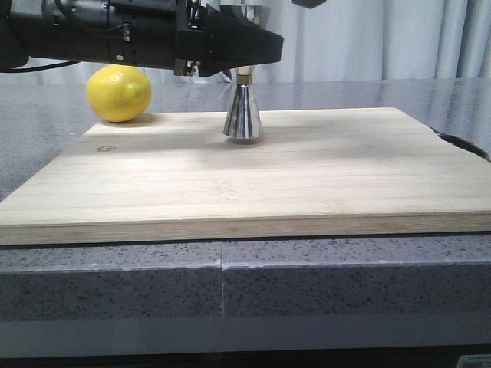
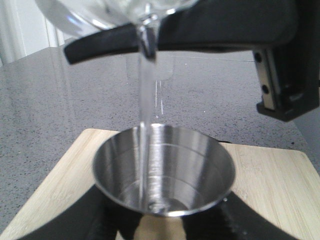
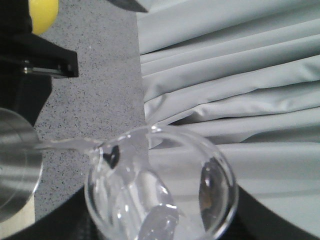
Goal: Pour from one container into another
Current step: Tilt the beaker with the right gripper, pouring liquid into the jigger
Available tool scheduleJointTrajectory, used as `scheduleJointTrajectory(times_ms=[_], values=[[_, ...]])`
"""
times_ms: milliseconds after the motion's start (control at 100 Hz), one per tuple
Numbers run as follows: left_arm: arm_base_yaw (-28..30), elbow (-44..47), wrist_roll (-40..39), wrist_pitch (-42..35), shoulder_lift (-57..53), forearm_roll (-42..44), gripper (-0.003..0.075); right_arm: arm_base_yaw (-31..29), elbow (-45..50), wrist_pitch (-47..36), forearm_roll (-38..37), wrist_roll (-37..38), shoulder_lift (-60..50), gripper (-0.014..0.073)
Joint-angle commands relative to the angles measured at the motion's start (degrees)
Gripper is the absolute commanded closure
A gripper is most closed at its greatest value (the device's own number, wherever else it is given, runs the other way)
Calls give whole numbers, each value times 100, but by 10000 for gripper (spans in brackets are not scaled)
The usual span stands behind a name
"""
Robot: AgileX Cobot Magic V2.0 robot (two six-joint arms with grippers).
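The steel jigger (image 1: 243, 115) stands upright at the back of the wooden board (image 1: 230, 176). My left gripper (image 1: 230, 55) is shut on the jigger's upper cone. In the left wrist view that open cup (image 2: 165, 167) sits between the black fingers (image 2: 100, 220). The clear glass beaker (image 3: 160, 185) is tilted above it, with my right gripper (image 3: 160, 227) shut on it. A thin stream of clear liquid (image 2: 146, 100) runs from the beaker's lip (image 2: 145, 25) into the cup, where a little liquid has pooled. In the front view the beaker is out of frame.
A yellow lemon (image 1: 119, 93) lies at the board's back left corner, just behind the left arm. The board rests on a grey speckled counter (image 1: 230, 284). Pale curtains (image 3: 235, 75) hang behind. A dark object (image 1: 464, 144) shows at the board's right edge.
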Motion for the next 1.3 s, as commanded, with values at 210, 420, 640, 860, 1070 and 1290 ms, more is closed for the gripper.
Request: scheduleJointTrajectory(times_ms=[210,420,640,860,1070,1290], values=[[-60,-175,-8,639,-293,-504,515,8,-217,-179,-115,-25,-210,313],[-60,-175,-8,639,-293,-504,515,8,-217,-179,-162,-25,-210,313],[-60,-175,-8,639,-293,-504,515,8,-217,-179,-371,-25,-210,313],[-60,-175,-8,639,-293,-504,515,8,-217,-179,-413,-25,-210,313],[-60,-175,-8,639,-293,-504,515,8,-217,-179,-607,-25,-210,313],[-60,-175,-8,639,-293,-504,515,8,-217,-179,-632,-25,-210,313]])
